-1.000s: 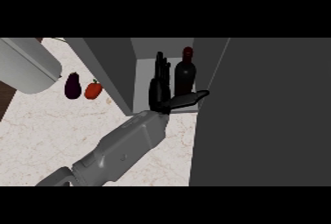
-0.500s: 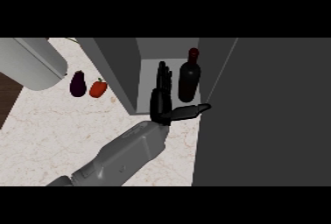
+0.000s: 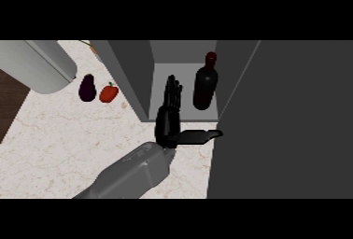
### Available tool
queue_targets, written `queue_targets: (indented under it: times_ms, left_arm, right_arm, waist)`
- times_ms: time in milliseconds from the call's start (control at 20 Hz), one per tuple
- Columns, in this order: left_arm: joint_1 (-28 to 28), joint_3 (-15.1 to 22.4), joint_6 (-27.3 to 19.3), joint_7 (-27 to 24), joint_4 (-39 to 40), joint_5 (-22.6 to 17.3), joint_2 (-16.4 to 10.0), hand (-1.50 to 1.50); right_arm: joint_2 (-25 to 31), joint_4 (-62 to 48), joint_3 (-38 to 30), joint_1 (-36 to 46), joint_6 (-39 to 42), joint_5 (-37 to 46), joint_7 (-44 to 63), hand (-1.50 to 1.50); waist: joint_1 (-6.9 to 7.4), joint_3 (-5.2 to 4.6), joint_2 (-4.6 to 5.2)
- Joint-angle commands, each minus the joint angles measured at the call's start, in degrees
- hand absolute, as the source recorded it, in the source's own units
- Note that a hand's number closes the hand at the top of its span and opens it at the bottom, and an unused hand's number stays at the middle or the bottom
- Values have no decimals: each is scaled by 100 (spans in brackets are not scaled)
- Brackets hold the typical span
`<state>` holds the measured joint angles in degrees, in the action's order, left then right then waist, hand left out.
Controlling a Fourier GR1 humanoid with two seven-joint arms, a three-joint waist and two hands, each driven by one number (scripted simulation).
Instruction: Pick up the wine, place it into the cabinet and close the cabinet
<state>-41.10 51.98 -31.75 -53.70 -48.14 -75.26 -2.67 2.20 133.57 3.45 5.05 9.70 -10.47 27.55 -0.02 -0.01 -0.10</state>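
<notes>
Left hand (image 3: 167,122) is spread flat, fingers straight and thumb out, holding nothing. Just right of its fingers, the wine bottle (image 3: 205,88) stands upright inside the cabinet (image 3: 131,79). Placing looks done; the cabinet door (image 3: 289,121), open at right, is not yet shut.

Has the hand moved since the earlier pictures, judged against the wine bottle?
Yes. The left hand has pulled back toward the robot, away from the wine bottle standing in the cabinet; its fingers are straight.
</notes>
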Motion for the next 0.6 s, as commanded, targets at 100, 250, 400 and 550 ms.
queue_targets:
  times_ms: [100, 250, 400, 550]
  left_arm:
    - [805, 98, 66, 111, -1130, 723, -503, -150]
    - [869, 204, -153, 664, -2304, 812, -1141, -150]
    - [1082, 150, -387, 913, -2822, 1183, -1345, -150]
    - [1797, 289, -90, 935, -3628, 1294, -2057, -150]
  right_arm:
    - [-7, 50, 109, 123, -124, 245, 117, -150]
    - [78, 419, -24, -249, 3, 62, 80, -150]
    - [141, 342, -241, -145, 9, -154, 135, -150]
    - [234, 318, -256, -345, 272, -350, -18, -150]
  waist:
    - [27, 0, -4]
    - [46, 4, -27]
    - [29, 3, -12]
    - [53, 4, -15]
